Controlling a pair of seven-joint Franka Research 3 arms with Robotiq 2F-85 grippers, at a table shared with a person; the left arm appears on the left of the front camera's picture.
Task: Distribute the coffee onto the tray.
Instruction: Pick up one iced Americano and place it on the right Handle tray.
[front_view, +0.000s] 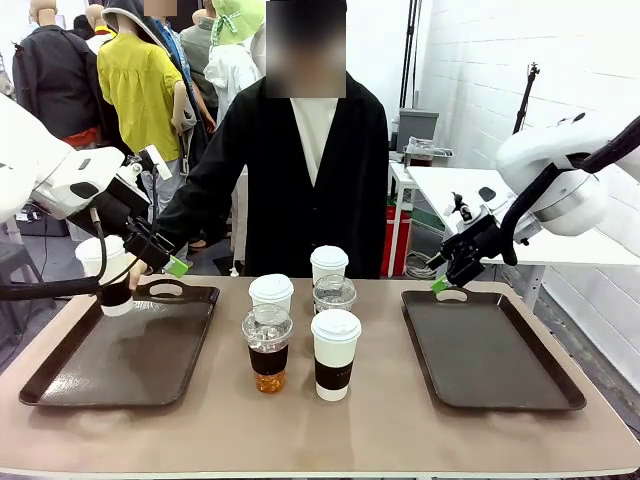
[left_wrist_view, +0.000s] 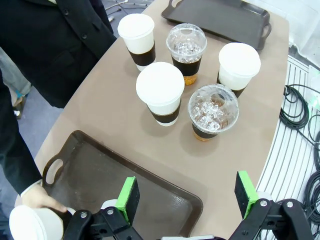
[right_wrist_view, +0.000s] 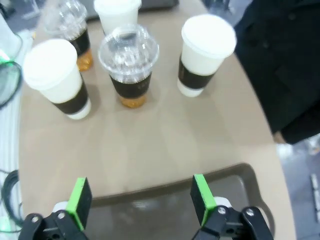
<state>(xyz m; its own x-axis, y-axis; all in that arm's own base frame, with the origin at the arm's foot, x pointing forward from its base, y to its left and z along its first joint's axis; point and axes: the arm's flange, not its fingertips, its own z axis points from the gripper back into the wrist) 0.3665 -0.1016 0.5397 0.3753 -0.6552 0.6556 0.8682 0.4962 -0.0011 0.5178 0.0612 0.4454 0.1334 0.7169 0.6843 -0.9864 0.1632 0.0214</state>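
Left end effector (left_wrist_view: 187, 190) and right end effector (right_wrist_view: 141, 192) spread; hand (left_wrist_view: 40, 199) grips cut-off cup (left_wrist_view: 27, 225).

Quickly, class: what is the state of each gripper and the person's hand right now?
Left gripper: open, empty.
Right gripper: open, empty.
Person's hand: holding a white lidded cup.

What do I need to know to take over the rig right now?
Left gripper: open, empty, over the left tray.
Right gripper: open, empty, over the far end of the right tray.
Person's hand: holds one white cup at the left tray's far-left corner; cannot tell if it is set down.
Mid-table: three white cups and two clear cups, upright, lidded.
Done: no cup clearly on a tray.
Left: all six.
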